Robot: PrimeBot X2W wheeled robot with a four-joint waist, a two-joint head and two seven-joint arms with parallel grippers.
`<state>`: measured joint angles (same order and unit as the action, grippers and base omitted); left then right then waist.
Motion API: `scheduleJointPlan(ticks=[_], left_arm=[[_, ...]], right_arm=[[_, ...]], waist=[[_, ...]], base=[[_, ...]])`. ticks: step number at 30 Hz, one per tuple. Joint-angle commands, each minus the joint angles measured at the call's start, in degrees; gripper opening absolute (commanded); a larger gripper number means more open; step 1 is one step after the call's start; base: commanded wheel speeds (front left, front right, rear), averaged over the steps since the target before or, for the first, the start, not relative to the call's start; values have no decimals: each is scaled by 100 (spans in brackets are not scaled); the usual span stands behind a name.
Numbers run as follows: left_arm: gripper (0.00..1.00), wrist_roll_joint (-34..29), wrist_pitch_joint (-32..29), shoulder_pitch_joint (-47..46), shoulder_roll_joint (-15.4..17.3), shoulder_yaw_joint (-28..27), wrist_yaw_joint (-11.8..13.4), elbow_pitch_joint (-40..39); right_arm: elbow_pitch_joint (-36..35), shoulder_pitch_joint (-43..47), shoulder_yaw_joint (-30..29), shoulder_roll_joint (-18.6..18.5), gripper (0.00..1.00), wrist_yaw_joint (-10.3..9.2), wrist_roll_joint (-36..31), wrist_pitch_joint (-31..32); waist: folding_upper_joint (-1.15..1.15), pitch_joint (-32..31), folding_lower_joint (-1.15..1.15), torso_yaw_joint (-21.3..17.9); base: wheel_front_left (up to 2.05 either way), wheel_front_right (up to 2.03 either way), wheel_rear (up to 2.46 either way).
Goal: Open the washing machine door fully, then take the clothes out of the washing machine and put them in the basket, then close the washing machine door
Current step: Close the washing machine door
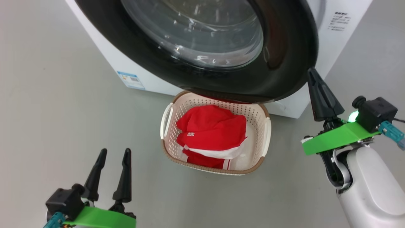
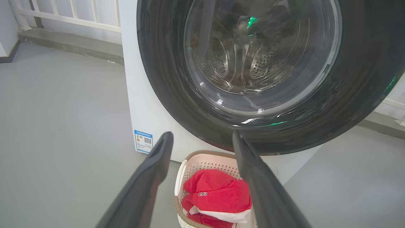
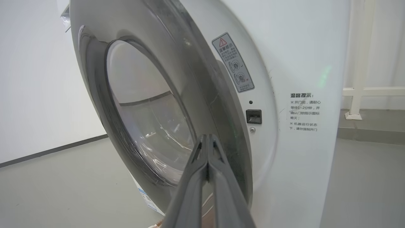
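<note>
Nearest, your left end effector (image 1: 115, 152) gapes empty; your right end effector (image 1: 312, 73), fingers pressed together, sits at the right rim of the washing machine door (image 1: 284, 47).

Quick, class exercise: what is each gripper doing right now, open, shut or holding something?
Left gripper: open, holding nothing.
Right gripper: shut, empty, tip at the rim of the washing machine door.
</note>
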<state>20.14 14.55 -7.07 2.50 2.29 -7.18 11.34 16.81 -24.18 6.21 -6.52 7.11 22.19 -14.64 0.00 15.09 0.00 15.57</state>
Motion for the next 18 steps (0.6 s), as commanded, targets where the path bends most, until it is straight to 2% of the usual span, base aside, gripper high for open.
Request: scheduleJointPlan(ticks=[1, 18], left_arm=[[100, 29, 45, -152, 55, -140, -31, -131], [100, 175, 45, -505, 39, 140, -31, -203]], right_arm=[[-91, -198, 125, 28, 0, 37, -1, -36], [80, -896, -144, -12, 0, 37, -13, -36]], waist=[[0, 152, 0, 104], [0, 665, 0, 272]], base=[[0, 0, 0], [0, 0, 0]])
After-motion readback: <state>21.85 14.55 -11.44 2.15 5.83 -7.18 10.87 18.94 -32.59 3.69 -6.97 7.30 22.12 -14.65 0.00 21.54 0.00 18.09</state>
